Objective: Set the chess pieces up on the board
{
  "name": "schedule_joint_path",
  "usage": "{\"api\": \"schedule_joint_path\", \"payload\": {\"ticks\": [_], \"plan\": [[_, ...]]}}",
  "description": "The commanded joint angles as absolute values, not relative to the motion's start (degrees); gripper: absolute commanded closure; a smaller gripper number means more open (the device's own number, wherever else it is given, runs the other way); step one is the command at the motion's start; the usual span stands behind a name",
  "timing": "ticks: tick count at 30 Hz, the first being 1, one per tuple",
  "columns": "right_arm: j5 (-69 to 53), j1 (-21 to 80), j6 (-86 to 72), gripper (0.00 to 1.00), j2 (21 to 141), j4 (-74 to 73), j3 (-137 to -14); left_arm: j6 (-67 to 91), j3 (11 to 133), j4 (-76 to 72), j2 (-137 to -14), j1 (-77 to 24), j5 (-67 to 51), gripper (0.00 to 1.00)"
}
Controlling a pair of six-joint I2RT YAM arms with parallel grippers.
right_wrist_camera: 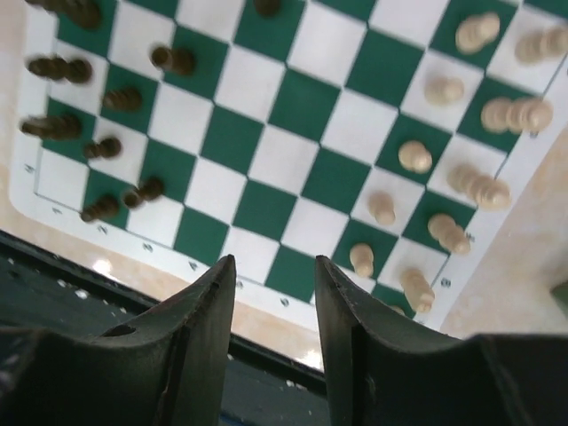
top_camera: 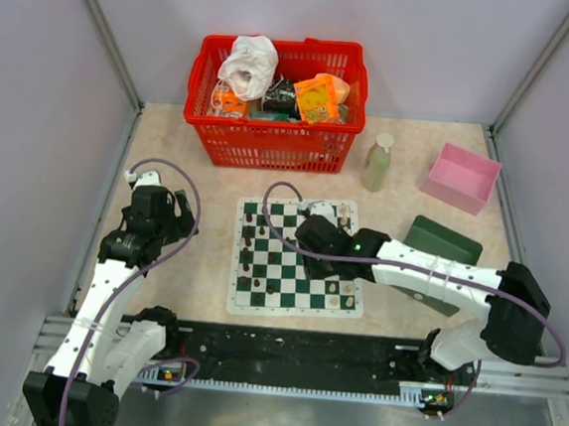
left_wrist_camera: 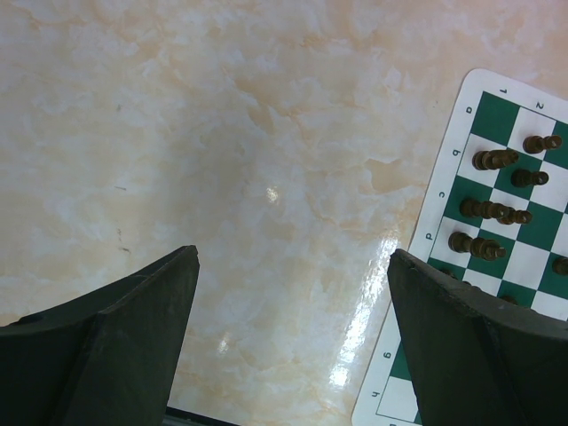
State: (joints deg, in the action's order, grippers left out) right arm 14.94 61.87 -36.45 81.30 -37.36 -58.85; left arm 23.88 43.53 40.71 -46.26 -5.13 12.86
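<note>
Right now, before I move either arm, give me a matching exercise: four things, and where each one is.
Things:
1. dark brown pieces
2. cream pieces
3. left gripper
4. right gripper

Places:
A. above the board, open
B. above bare table beside the board, open
C. right side of the board in the top view
D. left side of the board in the top view

Pairs: 1-D, 2-C, 3-B, 4-A.

One board (top_camera: 285, 245), eleven cream chess pieces (right_wrist_camera: 414, 156) and roughly nine dark ones (right_wrist_camera: 173, 60) visible from the right wrist, one basket (top_camera: 270, 148), one bottle (top_camera: 377, 162), one pink tray (top_camera: 450, 194), one green box (top_camera: 443, 241).
</note>
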Motion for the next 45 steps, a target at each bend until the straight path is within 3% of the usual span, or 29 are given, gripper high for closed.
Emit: {"api": "schedule_joint_path", "payload": {"ticks": [1,14,36,45], "plan": [[19.60,61.35,-30.77,0.59,87.79,-35.16,-68.54,23.73,43.33,38.67,-45.44,-5.19,13.01,0.07],[10.02,50.37,-28.65,0.59,105.99,-29.71,-86.30,23.82,43.33,38.85,-45.27,-5.19,13.54,0.07],[10.64,47.02,-23.91,0.60,119.00,-30.32,-95.10,23.73,43.42,38.76,-45.53,-5.19,13.53,0.07],[10.46,46.76,-22.94,0.67,121.73,-30.50,-96.33,23.73,43.33,38.76,-45.79,-5.19,13.18,0.07]]}}
